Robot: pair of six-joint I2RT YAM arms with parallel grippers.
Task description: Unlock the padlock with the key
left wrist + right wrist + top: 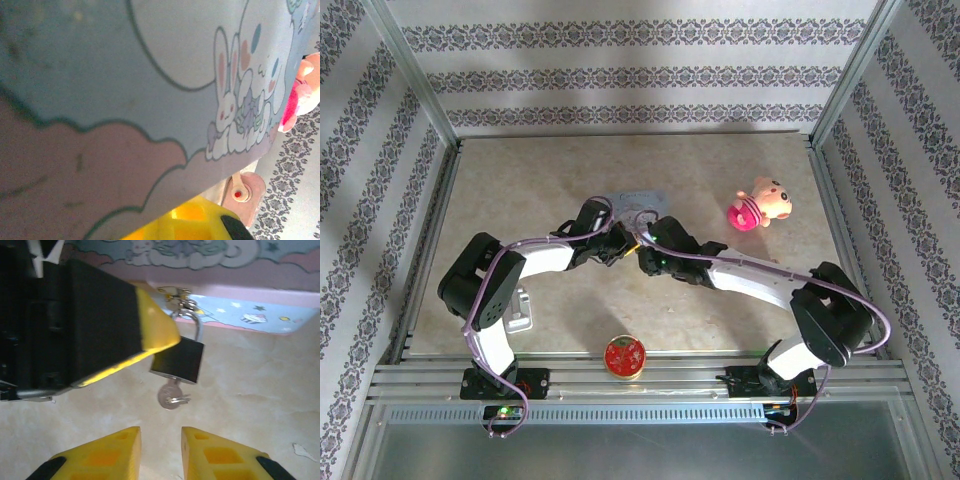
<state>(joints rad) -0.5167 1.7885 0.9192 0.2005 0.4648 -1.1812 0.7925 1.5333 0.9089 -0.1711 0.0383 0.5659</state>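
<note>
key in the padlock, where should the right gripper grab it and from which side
Take the key by its round flat head, which hangs out under the padlock; the blade is buried in the body. Come from the near side with the right gripper, lined up below it with jaws apart. The left gripper crowds the padlock's left side.

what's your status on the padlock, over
Left end effector shut, crowding padlock. Right end effector open, short of key. Padlock hanging off tin, key inserted.
</note>
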